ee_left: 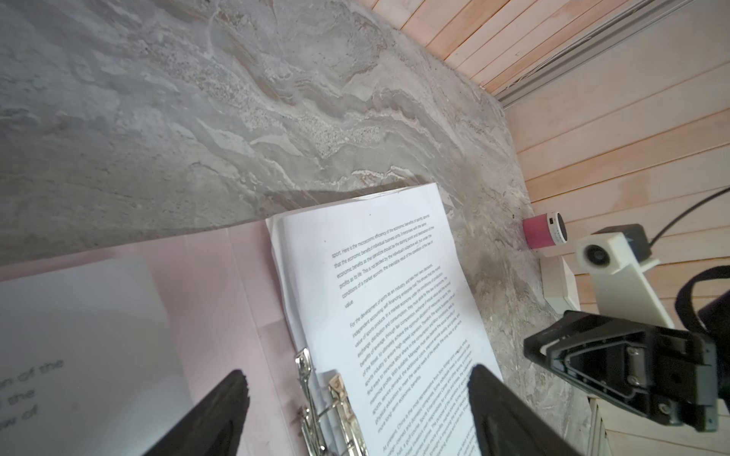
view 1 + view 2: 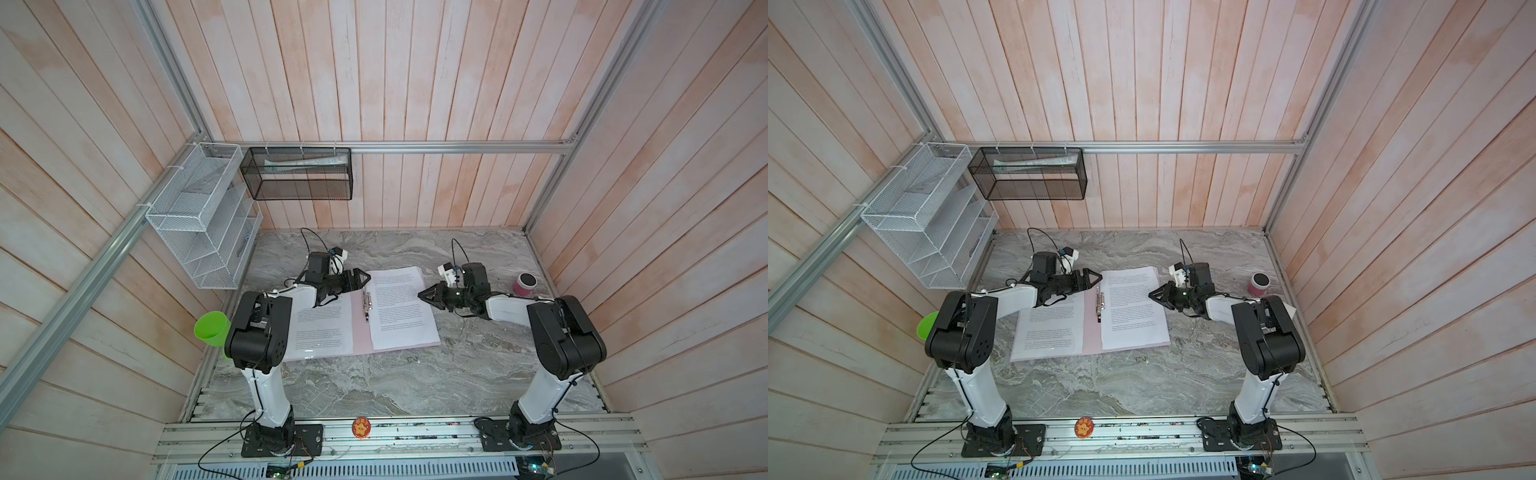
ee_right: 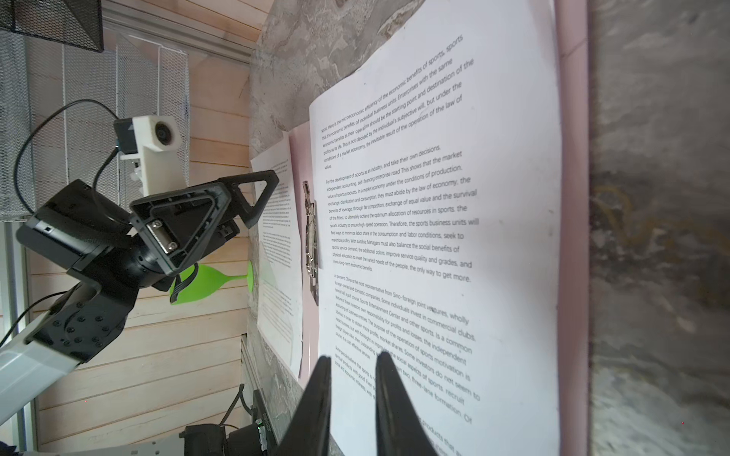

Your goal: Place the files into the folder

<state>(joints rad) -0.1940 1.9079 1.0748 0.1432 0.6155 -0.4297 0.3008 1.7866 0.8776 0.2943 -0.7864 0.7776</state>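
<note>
The pale pink folder (image 2: 360,332) (image 2: 1091,332) lies open and flat on the marble table, its metal clip (image 2: 366,302) (image 1: 316,398) on the spine. A stack of printed white files (image 2: 401,307) (image 2: 1133,309) (image 3: 493,197) rests on its right cover. Another printed sheet (image 2: 320,332) lies on the left cover, partly under my left arm. My left gripper (image 2: 365,279) (image 1: 357,373) hovers open over the far end of the spine, jaws wide astride the clip. My right gripper (image 2: 420,294) (image 3: 352,359) sits at the stack's right edge, jaws a narrow gap apart, nothing between them.
A pink cylinder with a dark top (image 2: 524,284) stands at the table's right side. A green cup (image 2: 212,329) sits at the left edge behind my left arm. A white wire-mesh rack (image 2: 199,216) and a black mesh basket (image 2: 297,173) hang on the walls.
</note>
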